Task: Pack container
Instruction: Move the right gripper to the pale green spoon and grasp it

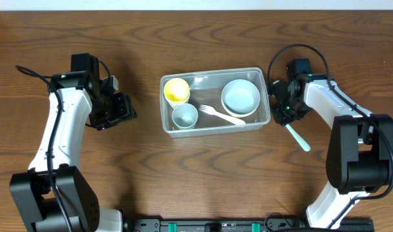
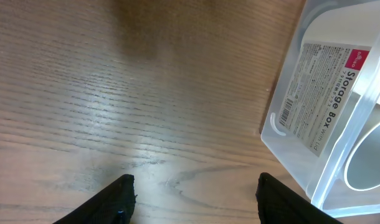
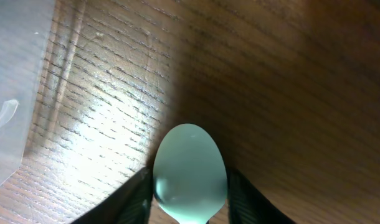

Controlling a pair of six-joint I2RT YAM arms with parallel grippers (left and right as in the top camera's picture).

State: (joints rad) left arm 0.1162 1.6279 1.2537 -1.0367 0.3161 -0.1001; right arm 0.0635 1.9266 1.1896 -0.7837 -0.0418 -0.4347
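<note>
While the clear, round-cornered container (image 1: 206, 87) sits part-filled, left pincer (image 2: 195, 182) open, right pincer (image 3: 189, 180) clasping a mint spoon (image 3: 190, 158)

Your site reads as a robotics lab: white left arm (image 1: 53, 138) and right arm (image 1: 322, 96) stand at a wood-grain counter (image 1: 203, 174), black cables (image 1: 32, 72) exposed, one container (image 1: 216, 129) staged centrally.

Left gripper (image 2: 199, 202) is held with its 2 fingers spread wide apart. Right gripper (image 3: 189, 199) is pointed downward, both fingers pressed against a pale green spoon (image 3: 190, 155).
</note>
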